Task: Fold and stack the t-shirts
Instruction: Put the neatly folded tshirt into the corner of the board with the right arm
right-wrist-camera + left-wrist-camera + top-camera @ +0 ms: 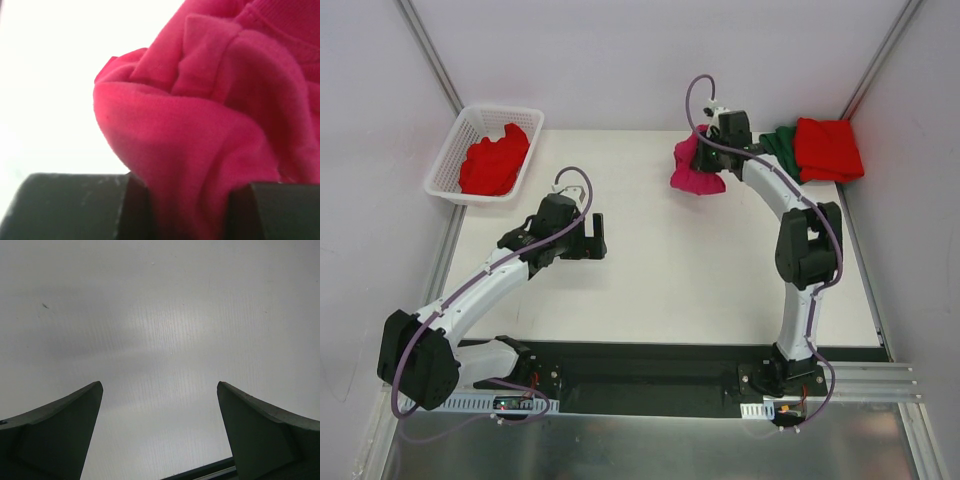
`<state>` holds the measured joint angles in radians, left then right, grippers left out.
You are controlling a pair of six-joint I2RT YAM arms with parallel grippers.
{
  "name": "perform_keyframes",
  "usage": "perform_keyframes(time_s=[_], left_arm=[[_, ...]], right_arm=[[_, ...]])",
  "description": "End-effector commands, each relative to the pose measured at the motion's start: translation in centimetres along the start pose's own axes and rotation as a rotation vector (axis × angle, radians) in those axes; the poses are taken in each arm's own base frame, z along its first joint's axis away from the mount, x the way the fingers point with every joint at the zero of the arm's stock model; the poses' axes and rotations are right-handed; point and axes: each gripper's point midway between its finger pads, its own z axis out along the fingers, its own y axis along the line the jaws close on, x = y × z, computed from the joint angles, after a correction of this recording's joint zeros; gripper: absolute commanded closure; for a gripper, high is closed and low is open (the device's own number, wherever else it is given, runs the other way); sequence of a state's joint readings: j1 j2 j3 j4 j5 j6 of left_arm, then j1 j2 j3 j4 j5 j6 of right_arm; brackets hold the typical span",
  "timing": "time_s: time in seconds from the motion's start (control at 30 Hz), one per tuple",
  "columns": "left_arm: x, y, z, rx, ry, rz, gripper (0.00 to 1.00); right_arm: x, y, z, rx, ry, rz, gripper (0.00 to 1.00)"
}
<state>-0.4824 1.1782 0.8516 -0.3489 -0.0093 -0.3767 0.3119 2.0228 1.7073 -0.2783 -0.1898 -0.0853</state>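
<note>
**A:** While the right gripper (189, 212) pinches a bunch of the magenta-pink t-shirt (695, 172), how much of the job would you call done?

**B:** About half, I'd judge. In the upper right of the overhead view a folded red t-shirt (828, 148) lies flat, overlapping a dark green t-shirt (780, 142) that shows along its left edge. That looks like the start of the stack, though I can't tell how neatly the green one is folded.

**A:** And the pink one?

**B:** It is already folded. It hangs as a bundle from the right gripper, just left of the stack, above the far part of the desk (670, 270). The wrist view shows cloth squeezed between the two fingers, so the grip is real.

**A:** Anything else left?

**B:** Yes, a crumpled red t-shirt (495, 160) sits in the white basket (448, 160) at the upper left, untouched.

**A:** What is the other arm doing?

**B:** The left gripper (590, 238) hangs over bare desk left of centre, jaws spread wide and holding nothing. Its own camera sees only plain surface.

**A:** So what remains?

**B:** As I read it, the pink shirt only needs laying on the stack, and then the basket shirt needs spreading, folding and stacking.
</note>
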Motion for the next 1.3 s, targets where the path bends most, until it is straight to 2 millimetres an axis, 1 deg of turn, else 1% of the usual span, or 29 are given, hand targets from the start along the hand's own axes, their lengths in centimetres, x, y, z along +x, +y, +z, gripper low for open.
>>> perform_keyframes(time_s=[0.0,0.03,0.07,0.1,0.13,0.17,0.23,0.27,0.33,0.37,0.43,0.47,0.5,0.53,0.6,0.63,0.7,0.73,0.8,0.83,0.9,0.93,1.03,1.13,1.17,1.23,1.27], left_arm=[[-0.3,0.4,0.3,-0.011,-0.012,-0.016,0.01],[-0.4,0.3,0.3,-0.01,-0.016,-0.015,0.01],[-0.4,0.3,0.4,-0.01,-0.015,-0.015,0.01],[-0.4,0.3,0.4,-0.011,-0.013,-0.017,0.01],[-0.4,0.4,0.5,-0.014,-0.01,-0.018,0.01],[-0.3,0.4,0.6,-0.013,-0.006,-0.016,0.01],[-0.6,0.3,0.6,-0.013,-0.009,-0.017,0.01],[-0.5,0.4,0.7,-0.014,-0.007,-0.017,0.01],[-0.5,0.4,0.9,-0.017,-0.003,-0.018,0.01],[-0.5,0.4,0.9,-0.017,-0.003,-0.02,0.01],[-0.4,0.5,1.0,-0.018,0.002,-0.023,0.01],[-0.5,0.5,1.2,-0.018,0.004,-0.023,0.01],[-0.5,0.6,1.3,-0.019,0.008,-0.026,0.01],[-0.4,0.6,1.4,-0.019,0.011,-0.023,0.01],[-0.5,0.5,1.5,-0.016,0.011,-0.022,0.01],[-0.4,0.5,1.7,-0.017,0.017,-0.019,0.01],[-0.7,0.6,1.8,-0.018,0.014,-0.02,0.01],[-0.5,0.6,1.9,-0.022,0.02,-0.02,0.01],[-0.6,0.7,2.1,-0.023,0.02,-0.02,0.01],[-0.5,0.7,2.3,-0.026,0.027,-0.021,0.01],[-0.6,0.8,2.4,-0.027,0.028,-0.02,0.01],[-0.6,0.8,2.6,-0.03,0.032,-0.021,0.01],[-0.7,0.9,2.8,-0.034,0.035,-0.019,0.01],[-0.9,0.6,3.0,-0.017,0.044,-0.02,0.01],[-1.1,0.7,3.1,-0.018,0.042,-0.023,0.01],[-1.0,0.9,3.4,-0.024,0.052,-0.021,0.01],[-1.2,0.8,3.5,-0.021,0.052,-0.019,0.01]], right_arm=[[-6.2,-4.6,-1.2,0.117,-0.134,-0.004,0.99],[-7.5,-5.0,-1.4,0.124,-0.163,0.006,0.99],[-8.3,-6.3,-1.6,0.139,-0.18,0.026,0.99],[-8.9,-6.9,-1.8,0.147,-0.195,0.037,0.99],[-10.4,-7.5,-2.2,0.153,-0.23,0.049,0.99],[-11.2,-9.0,-2.7,0.171,-0.251,0.084,0.99],[-12.8,-10.7,-3.5,0.196,-0.296,0.122,0.99],[-13.9,-12.6,-4.3,0.211,-0.332,0.165,0.99],[-15.2,-14.5,-5.3,0.216,-0.385,0.217,0.99],[-15.8,-16.2,-6.2,0.229,-0.411,0.243,0.99],[-16.7,-18.3,-7.4,0.243,-0.459,0.293,0.99],[-17.0,-20.1,-8.4,0.264,-0.484,0.315,0.99],[-17.2,-20.9,-9.2,0.279,-0.5,0.323,0.99],[-17.7,-22.6,-10.4,0.306,-0.537,0.328,0.99],[-17.9,-24.0,-11.5,0.33,-0.567,0.328,0.99],[-18.1,-25.4,-12.5,0.351,-0.59,0.333,0.99],[-18.2,-27.1,-13.2,0.377,-0.61,0.344,0.99],[-18.2,-28.5,-14.0,0.395,-0.63,0.359,0.99],[-18.3,-29.6,-14.7,0.404,-0.655,0.374,0.99],[-18.2,-30.6,-15.1,0.416,-0.67,0.386,0.99],[-18.3,-31.3,-15.5,0.429,-0.687,0.395,0.99],[-18.0,-32.1,-15.4,0.436,-0.688,0.41,0.99],[-18.0,-33.4,-15.1,0.437,-0.715,0.444,0.99],[-17.7,-34.1,-14.4,0.432,-0.729,0.48,0.99],[-17.2,-34.6,-13.7,0.43,-0.726,0.51,0.99],[-17.1,-35.0,-13.3,0.419,-0.742,0.53,0.99],[-16.3,-35.4,-12.4,0.422,-0.731,0.552,0.99]])
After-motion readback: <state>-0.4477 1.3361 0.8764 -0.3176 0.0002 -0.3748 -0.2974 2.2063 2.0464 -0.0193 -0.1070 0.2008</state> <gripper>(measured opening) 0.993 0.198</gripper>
